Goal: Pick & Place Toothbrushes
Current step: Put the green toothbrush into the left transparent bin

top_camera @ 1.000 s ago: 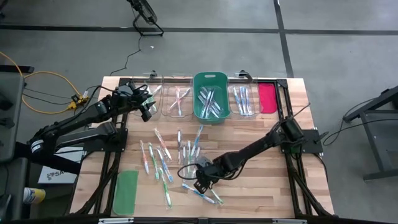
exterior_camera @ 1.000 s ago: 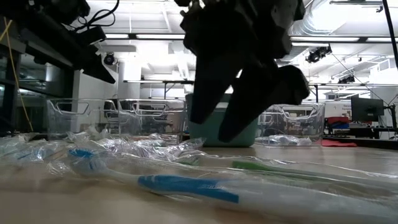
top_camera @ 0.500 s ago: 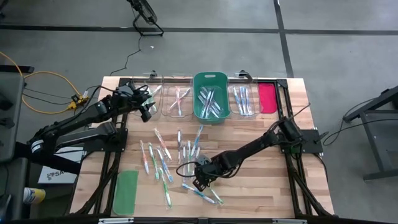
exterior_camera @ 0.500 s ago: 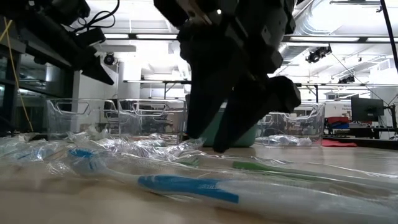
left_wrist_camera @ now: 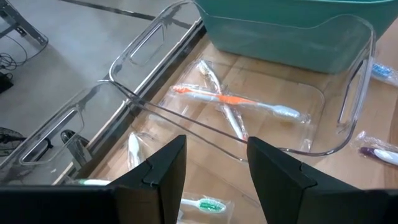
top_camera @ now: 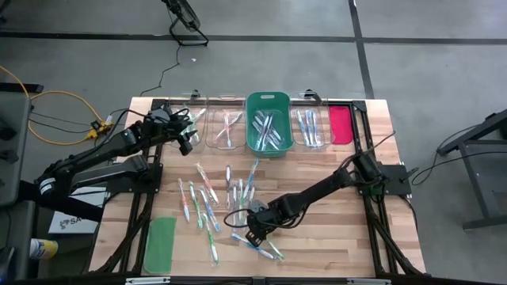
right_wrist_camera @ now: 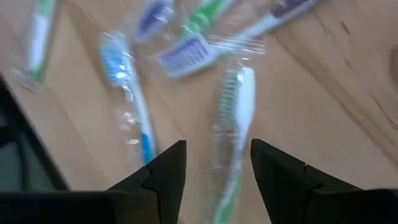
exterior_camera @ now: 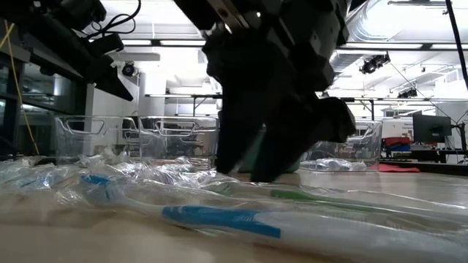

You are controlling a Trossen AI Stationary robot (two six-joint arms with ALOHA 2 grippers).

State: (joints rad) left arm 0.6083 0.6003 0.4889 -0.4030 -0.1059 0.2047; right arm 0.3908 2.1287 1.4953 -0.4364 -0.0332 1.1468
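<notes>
1. The toothbrushes (top_camera: 207,199), each in a clear wrapper, are lying scattered over the middle of the wooden tabletop (top_camera: 333,237), with a few more sitting at about 6 o'clock from that cluster, near the front edge.
2. More wrapped brushes are resting in the row of bins along the far edge: some in the green bin (top_camera: 268,123), some in the clear bin (top_camera: 226,125) at its 9 o'clock, and some in the clear bin (top_camera: 310,124) at its 3 o'clock.
3. The right gripper (top_camera: 253,231) is hanging low over the front brushes, its fingers standing apart; in the right wrist view a green-and-white toothbrush (right_wrist_camera: 236,130) is showing between the two fingers, and nothing is being held.
4. In the low view that gripper is filling the upper middle as a dark mass just above the tabletop, with a blue-handled toothbrush (exterior_camera: 219,219) lying in the foreground.
5. The left gripper (top_camera: 187,134) is hovering at about 10 o'clock from the scattered brushes, over the clear bins at the far left, its fingers apart and empty; its wrist view is looking down on a bin holding an orange-accented toothbrush (left_wrist_camera: 230,99).
6. A flat green lid (top_camera: 160,244) is lying at 8 o'clock near the front left corner, and a red-pink lid (top_camera: 340,124) is lying at 2 o'clock by the far right corner.
</notes>
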